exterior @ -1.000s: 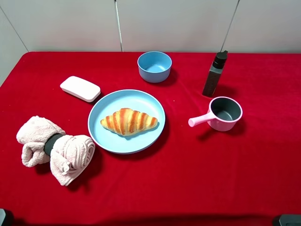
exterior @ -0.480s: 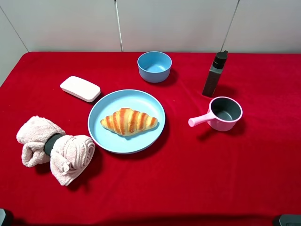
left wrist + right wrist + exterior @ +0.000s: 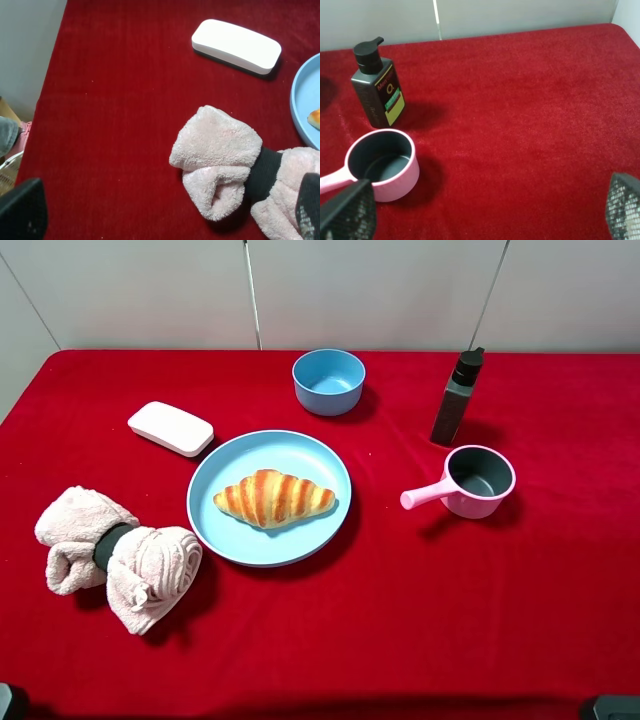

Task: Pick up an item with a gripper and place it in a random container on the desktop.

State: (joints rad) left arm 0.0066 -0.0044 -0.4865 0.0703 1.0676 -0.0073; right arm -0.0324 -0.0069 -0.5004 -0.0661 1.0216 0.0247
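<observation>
Nothing's moving since a second ago, honestly. Croissant (image 3: 272,497) is sitting mid-plate (image 3: 230,540), just beside the towel (image 3: 115,555). Both my grippers (image 3: 165,215) (image 3: 485,210) are hanging open, holding nothing. It's looking light, soft and flaky, so I'm figuring a gentle pinch across its thick middle.

The high camera overlooks the whole desktop (image 3: 420,620); wrist cameras look down closer, left on the towel (image 3: 220,155), right on the saucepan (image 3: 382,165).

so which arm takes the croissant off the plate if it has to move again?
Probably left: the croissant lies on the light-blue plate left of centre, and that plate's edge shows in the left wrist view. The right gripper faces the saucepan instead.
</observation>
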